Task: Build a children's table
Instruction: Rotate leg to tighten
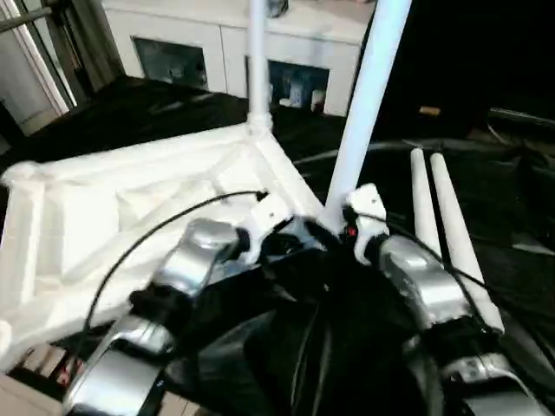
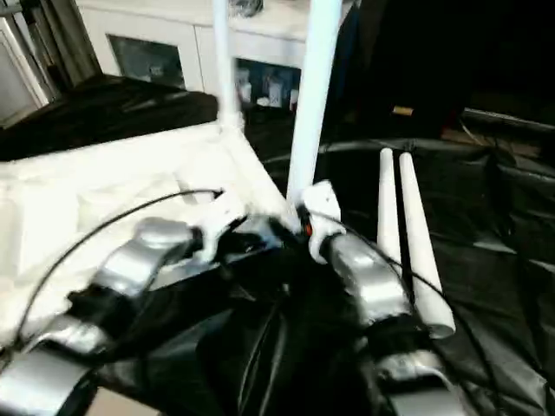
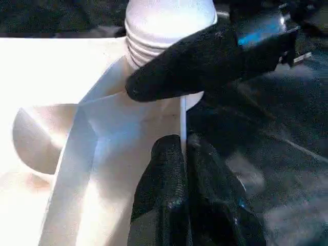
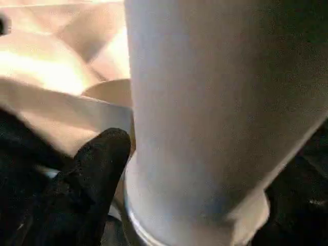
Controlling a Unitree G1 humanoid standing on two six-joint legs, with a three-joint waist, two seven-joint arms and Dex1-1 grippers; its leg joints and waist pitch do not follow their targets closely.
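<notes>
The white tabletop [image 1: 130, 208] lies ribbed side up on the black-draped work table. One white leg [image 1: 257, 61] stands upright in its far corner socket. A second leg [image 1: 368, 87] leans slightly in the near right corner, and its threaded end [image 3: 164, 36] sits at the socket. My right gripper [image 1: 338, 227] reaches around the base of that leg [image 4: 205, 102]. My left gripper [image 3: 183, 154] is shut on the tabletop's thin rim [image 3: 182, 115] right beside that corner. Two loose legs [image 1: 438, 217] lie side by side to the right.
Black cloth [image 1: 512, 199] covers the work table, with cables lying on it behind the loose legs. A black cable [image 1: 156, 230] from my left arm arcs over the tabletop. A white cabinet [image 1: 217, 43] stands at the back. The work table's near edge and the floor [image 1: 26, 368] show at lower left.
</notes>
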